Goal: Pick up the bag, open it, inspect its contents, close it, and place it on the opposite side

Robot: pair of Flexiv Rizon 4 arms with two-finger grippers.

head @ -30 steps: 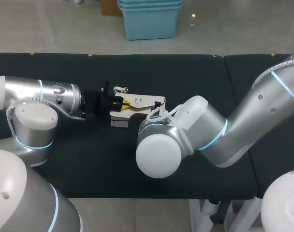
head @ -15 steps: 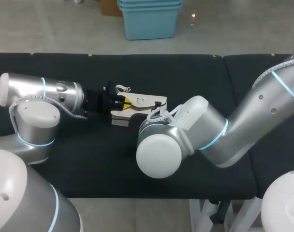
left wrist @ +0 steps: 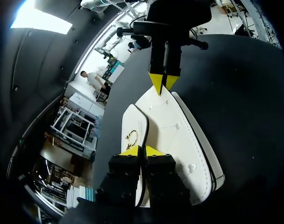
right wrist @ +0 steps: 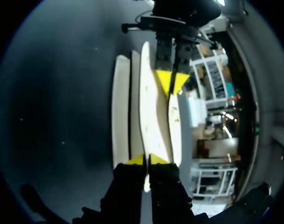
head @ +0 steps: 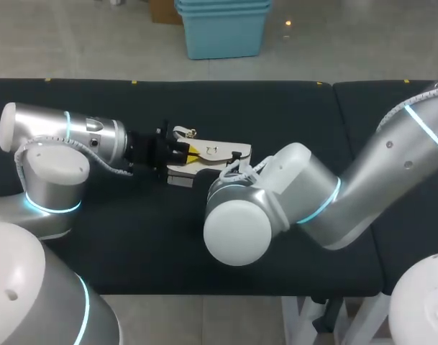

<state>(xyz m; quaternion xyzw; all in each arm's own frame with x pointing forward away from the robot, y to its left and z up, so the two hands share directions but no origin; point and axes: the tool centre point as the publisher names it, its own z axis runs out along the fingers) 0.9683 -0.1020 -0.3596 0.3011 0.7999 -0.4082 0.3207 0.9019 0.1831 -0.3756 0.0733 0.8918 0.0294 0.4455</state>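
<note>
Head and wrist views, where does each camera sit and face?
Head view: above and behind, looking down on the table; left arm and right arm show.
Left wrist view: on that wrist, looking along the left end effector across the bag at the right end effector.
Right wrist view: the reverse direction.
All share the bag.

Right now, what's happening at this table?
Both arms hold a white bag between them at the dark table. The left gripper has its jaws shut on one end, the right gripper on the opposite end. The flap with the clasp stands slightly apart from the body, so the bag looks partly open. Whether it rests on the table I cannot tell.
</note>
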